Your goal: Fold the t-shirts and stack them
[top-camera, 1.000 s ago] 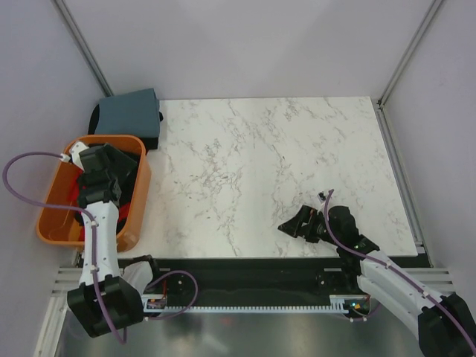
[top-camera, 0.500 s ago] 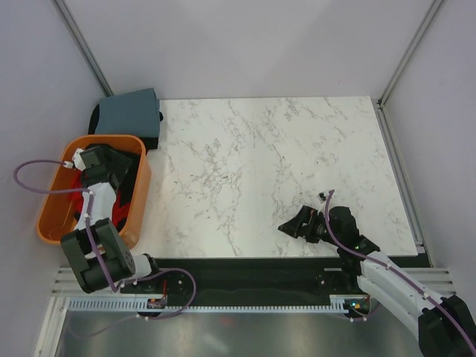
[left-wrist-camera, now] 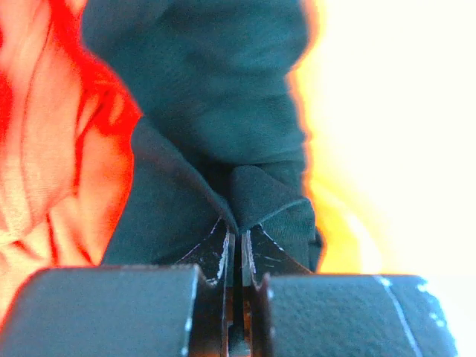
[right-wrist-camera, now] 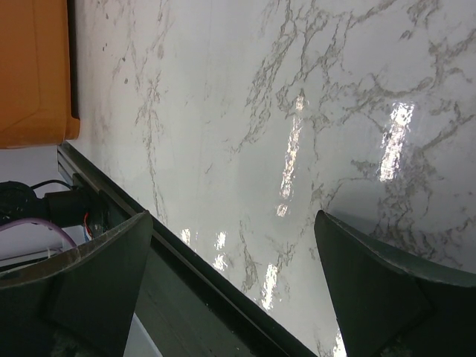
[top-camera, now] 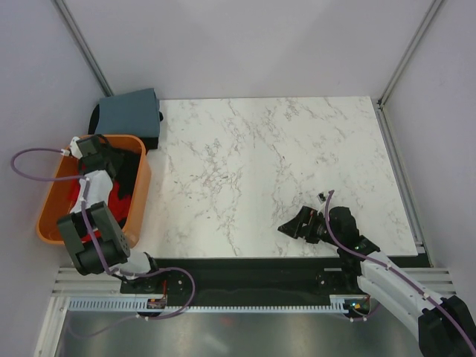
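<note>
An orange bin [top-camera: 142, 195] stands at the table's left edge with a dark t-shirt [top-camera: 128, 175] and a red t-shirt [top-camera: 74, 195] crumpled inside. My left gripper [top-camera: 106, 161] reaches down into the bin's far end. In the left wrist view the left gripper [left-wrist-camera: 239, 233] is shut on a fold of the dark t-shirt [left-wrist-camera: 216, 97], with the red t-shirt [left-wrist-camera: 52, 163] to its left. A folded blue-grey t-shirt [top-camera: 132, 114] lies on a black one [top-camera: 95, 119] behind the bin. My right gripper [top-camera: 294, 225] hovers open and empty over the marble near the front edge.
The white marble table [top-camera: 260, 156] stretches between the bin and the right arm. The right wrist view shows the table's front edge [right-wrist-camera: 193, 260] and the orange bin [right-wrist-camera: 33, 74] far off. Metal frame posts stand at the back corners.
My left arm has drawn back and pushed its gripper toward the bin's far end, and its jaws have gone from open to shut on the dark t-shirt. The right arm has not moved.
</note>
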`<state>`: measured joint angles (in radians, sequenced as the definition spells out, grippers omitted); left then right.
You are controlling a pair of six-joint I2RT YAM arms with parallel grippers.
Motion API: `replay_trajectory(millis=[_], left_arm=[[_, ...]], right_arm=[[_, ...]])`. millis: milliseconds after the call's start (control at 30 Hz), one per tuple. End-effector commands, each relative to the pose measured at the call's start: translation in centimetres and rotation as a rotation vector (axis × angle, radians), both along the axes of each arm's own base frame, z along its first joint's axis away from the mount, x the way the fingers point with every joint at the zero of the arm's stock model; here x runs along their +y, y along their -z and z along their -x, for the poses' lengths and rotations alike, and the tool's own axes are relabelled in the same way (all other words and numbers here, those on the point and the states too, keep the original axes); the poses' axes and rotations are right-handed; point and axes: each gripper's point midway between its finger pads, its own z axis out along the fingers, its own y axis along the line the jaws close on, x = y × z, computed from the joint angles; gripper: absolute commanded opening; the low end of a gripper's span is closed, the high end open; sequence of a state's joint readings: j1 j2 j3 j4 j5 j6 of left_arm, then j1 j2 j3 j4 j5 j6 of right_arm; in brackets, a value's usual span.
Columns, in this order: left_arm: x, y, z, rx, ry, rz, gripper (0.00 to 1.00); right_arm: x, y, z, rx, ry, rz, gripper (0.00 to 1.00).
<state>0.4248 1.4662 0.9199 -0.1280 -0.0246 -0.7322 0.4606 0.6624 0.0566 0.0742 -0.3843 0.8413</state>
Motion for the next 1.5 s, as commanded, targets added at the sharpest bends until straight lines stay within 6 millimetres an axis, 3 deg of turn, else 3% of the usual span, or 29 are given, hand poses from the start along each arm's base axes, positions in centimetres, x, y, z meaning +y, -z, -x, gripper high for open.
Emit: replay_trajectory(millis=[0, 33, 133, 167, 233, 267, 333, 367, 433, 467, 500, 567, 600, 633, 667, 733, 767, 833, 867, 933, 1100, 1167, 1200, 1233, 1300, 1333, 1400, 1433, 1467], left_arm=[[-0.5, -9.4, -2.1, -0.209, 0.026, -0.083, 0.02], [-1.0, -12.0, -1.7, -0.259, 0.027, -0.105, 0.02], [-3.3, -16.7, -1.6, -0.364, 0.065, -0.114, 0.02], [-3.9, -19.8, -1.3, -0.43, 0.074, -0.131, 0.02], [-5.4, -22.2, -0.9, -0.471, 0.094, -0.132, 0.02], [-6.1, -25.2, -0.4, -0.528, 0.106, -0.147, 0.02], [-8.2, -27.7, 0.0, -0.583, 0.15, -0.139, 0.02], [-9.2, -30.3, 0.2, -0.641, 0.176, -0.142, 0.02], [-13.6, -33.1, 0.0, -0.704, 0.334, -0.128, 0.02], [-15.3, -36.4, 0.4, -0.772, 0.395, -0.145, 0.02], [-18.4, -37.1, 0.2, -0.785, 0.49, -0.141, 0.02], [-22.1, -41.2, 1.6, -0.878, 0.6, -0.142, 0.02], [-24.5, -42.0, 2.0, -0.899, 0.672, -0.129, 0.02], [-26.0, -43.0, 2.5, -0.927, 0.726, -0.119, 0.02], [-27.8, -45.8, 4.1, -0.997, 0.78, -0.109, 0.02], [-30.1, -47.4, 4.4, -1.043, 0.861, -0.088, 0.02], [-30.8, -50.2, 5.7, -1.126, 0.894, -0.093, 0.02], [-34.5, -50.2, 5.1, -1.135, 1.031, -0.043, 0.02], [-35.4, -51.8, 5.9, -1.169, 1.074, -0.031, 0.02], [-38.6, -51.6, 6.8, -1.159, 1.19, 0.035, 0.02], [-48.9, -47.5, 6.8, -1.071, 1.398, 0.108, 0.02], [-51.6, -48.0, 8.2, -1.08, 1.485, 0.155, 0.02], [-54.4, -44.0, 6.4, -0.955, 1.535, 0.19, 0.02], [-55.4, -42.8, 6.2, -0.918, 1.555, 0.212, 0.02], [-58.0, -37.9, 5.4, -0.785, 1.605, 0.256, 0.02], [-59.2, -33.6, 4.8, -0.666, 1.62, 0.271, 0.04], [-60.9, -28.7, 5.1, -0.539, 1.653, 0.296, 0.22], [-62.1, -23.8, 5.6, -0.411, 1.704, 0.331, 0.43], [-62.9, -21.5, 6.3, -0.346, 1.742, 0.353, 0.56]], right_arm=[[-0.1, 0.5, 0.2, 0.006, -0.005, 0.008, 0.98], [0.0, 0.5, 0.2, 0.004, -0.006, 0.006, 0.98], [-0.1, 0.7, 0.2, 0.013, -0.007, 0.011, 0.98], [0.0, 0.7, 0.2, 0.014, -0.008, 0.011, 0.98], [0.0, 0.7, 0.2, 0.016, -0.009, 0.013, 0.98], [-0.1, 0.8, 0.2, 0.017, -0.006, 0.015, 0.98], [-0.1, 0.7, 0.2, 0.016, -0.005, 0.013, 0.98], [-0.1, 0.7, 0.2, 0.016, -0.005, 0.013, 0.98], [-0.1, 0.6, 0.2, 0.013, -0.005, 0.013, 0.98], [-0.1, 0.6, 0.1, 0.012, -0.004, 0.012, 0.98], [-0.1, 0.5, 0.1, 0.008, -0.004, 0.01, 0.98], [-0.2, 0.6, 0.2, 0.011, 0.0, 0.014, 0.98], [-0.2, 0.4, 0.1, -0.001, 0.003, 0.012, 0.98], [-0.3, 0.4, 0.2, 0.004, 0.008, 0.013, 0.98], [-0.4, 0.3, 0.0, -0.007, 0.018, 0.012, 0.98], [-0.5, 0.2, 0.0, -0.008, 0.023, 0.012, 0.98], [-0.6, 0.3, 0.1, -0.005, 0.027, 0.013, 0.98], [-0.6, 0.2, 0.0, -0.013, 0.029, 0.011, 0.98], [-0.6, 0.2, 0.0, -0.011, 0.03, 0.011, 0.98], [-0.7, 0.2, 0.0, -0.012, 0.037, 0.016, 0.98], [-1.1, -0.6, -0.2, -0.039, 0.069, 0.003, 0.98], [-1.3, -0.8, -0.3, -0.048, 0.083, 0.003, 0.98], [-1.4, -0.9, -0.3, -0.049, 0.089, 0.007, 0.98], [-1.8, -0.5, 0.0, -0.028, 0.099, 0.029, 0.98], [-2.6, -1.9, -0.7, -0.068, 0.159, 0.043, 0.98], [-3.5, -1.3, -0.1, -0.028, 0.184, 0.085, 0.98], [-5.2, -4.4, -1.0, -0.116, 0.286, 0.089, 0.98], [-5.9, -4.3, -0.3, -0.092, 0.309, 0.106, 0.98], [-6.0, -6.2, -0.3, -0.122, 0.332, 0.062, 0.98]])
